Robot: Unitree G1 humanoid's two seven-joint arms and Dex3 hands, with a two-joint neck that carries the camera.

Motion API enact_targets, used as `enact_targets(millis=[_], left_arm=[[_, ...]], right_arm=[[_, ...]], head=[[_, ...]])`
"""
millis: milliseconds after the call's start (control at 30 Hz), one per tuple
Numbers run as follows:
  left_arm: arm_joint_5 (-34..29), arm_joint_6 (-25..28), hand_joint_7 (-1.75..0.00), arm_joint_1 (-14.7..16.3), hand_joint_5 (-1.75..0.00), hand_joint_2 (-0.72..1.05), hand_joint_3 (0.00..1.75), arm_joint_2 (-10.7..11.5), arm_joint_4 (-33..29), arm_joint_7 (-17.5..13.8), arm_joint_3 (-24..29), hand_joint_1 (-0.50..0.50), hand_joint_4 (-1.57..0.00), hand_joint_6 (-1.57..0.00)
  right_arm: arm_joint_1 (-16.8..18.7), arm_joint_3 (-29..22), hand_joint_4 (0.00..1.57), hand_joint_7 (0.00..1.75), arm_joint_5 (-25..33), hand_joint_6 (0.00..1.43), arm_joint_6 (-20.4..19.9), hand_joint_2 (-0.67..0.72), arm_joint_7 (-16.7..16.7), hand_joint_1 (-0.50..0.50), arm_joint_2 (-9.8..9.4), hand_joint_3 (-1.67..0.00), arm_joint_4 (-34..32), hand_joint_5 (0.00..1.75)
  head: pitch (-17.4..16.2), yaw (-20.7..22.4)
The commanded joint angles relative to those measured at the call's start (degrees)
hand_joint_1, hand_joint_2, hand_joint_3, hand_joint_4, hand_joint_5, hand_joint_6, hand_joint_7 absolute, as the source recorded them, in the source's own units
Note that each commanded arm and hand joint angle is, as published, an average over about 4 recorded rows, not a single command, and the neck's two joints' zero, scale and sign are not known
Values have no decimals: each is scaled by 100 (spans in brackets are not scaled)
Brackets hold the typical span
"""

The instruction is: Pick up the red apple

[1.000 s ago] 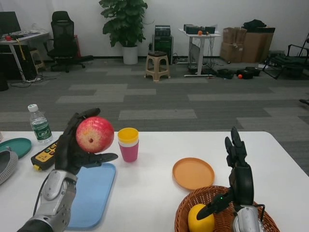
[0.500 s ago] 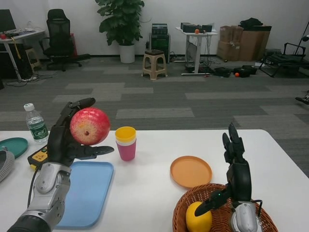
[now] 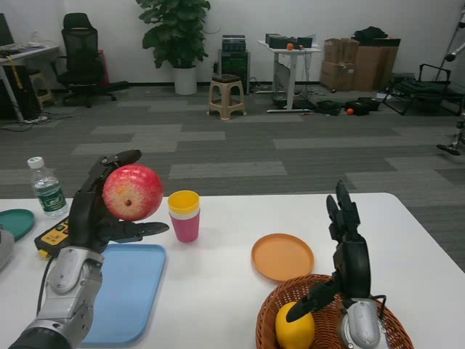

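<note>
The left robot hand (image 3: 98,211) is still gripping the red apple (image 3: 132,192), holding it up over the blue tray (image 3: 127,291) as before. The right robot hand (image 3: 347,251) is waiting, fingers spread and empty, above the basket (image 3: 396,327).

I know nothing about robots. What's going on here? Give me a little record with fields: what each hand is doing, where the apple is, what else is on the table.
left hand: holds the red apple up, off the table
right hand: open, empty, fingers upward, above the wicker basket
basket contents: one yellow fruit
table items: blue tray, orange plate, stacked yellow and pink cups, water bottle, yellow device, teal dish
</note>
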Motion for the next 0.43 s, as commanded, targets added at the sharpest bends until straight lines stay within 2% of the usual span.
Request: enact_targets(millis=[33, 133, 333, 433], left_arm=[[9, 33, -77, 46, -144, 69, 7, 10, -64, -1, -37, 6, -98, -58], [0, 33, -77, 70, -144, 69, 2, 10, -66, -1, -50, 6, -100, -58], [-28, 33, -77, 129, -144, 69, 9, 10, -103, -1, -67, 9, -103, -62], [-31, 33, -79, 147, -144, 66, 6, 10, -122, -1, -67, 12, -105, -64]], right_arm=[[84, -40, 0, 0, -6, 0, 1, 60, -19, -42, -9, 0, -127, 0], [123, -54, 0, 0, -6, 0, 1, 60, -19, -42, -4, 0, -171, 0], [182, -69, 0, 0, -6, 0, 1, 60, -19, -42, 2, 0, -235, 0], [202, -71, 0, 0, -9, 0, -5, 60, -19, -42, 4, 0, -247, 0]], head=[[15, -15], [26, -9], [42, 4], [53, 23]])
